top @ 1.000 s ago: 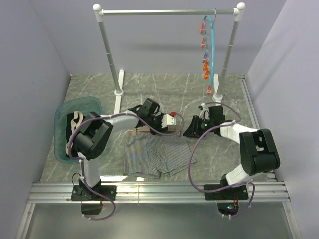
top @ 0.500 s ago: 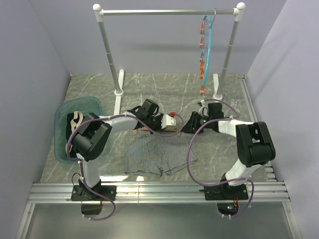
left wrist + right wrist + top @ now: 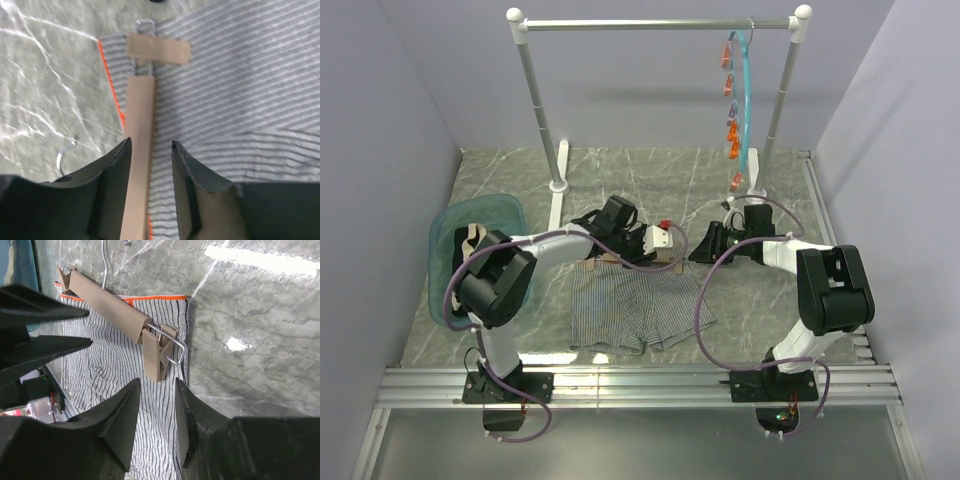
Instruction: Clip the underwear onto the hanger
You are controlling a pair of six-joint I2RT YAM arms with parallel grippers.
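The underwear (image 3: 630, 310) lies flat on the table, grey-and-white striped with an orange waistband edge. The wooden hanger (image 3: 625, 263) rests along its waistband. My left gripper (image 3: 658, 250) hovers over the hanger's right half. In the left wrist view it (image 3: 150, 145) is open and straddles the hanger's bar (image 3: 140, 115), with a wooden clip (image 3: 157, 50) ahead on the underwear (image 3: 240, 90). My right gripper (image 3: 703, 247) sits at the hanger's right end. In the right wrist view it (image 3: 157, 382) is open, its tips just short of the end clip (image 3: 159, 357) over the striped underwear (image 3: 110, 375).
A teal basin (image 3: 448, 300) with dark and cream clothing stands at the left. A white-and-metal rack (image 3: 660, 23) spans the back, its feet (image 3: 558, 170) on the table. A slim teal hanger with orange clips (image 3: 742, 100) hangs from the rack's right end.
My right arm has drawn in and moved its gripper slightly toward the back. The left gripper has hardly moved along the bar. The teal hanger on the rack has swung a little.
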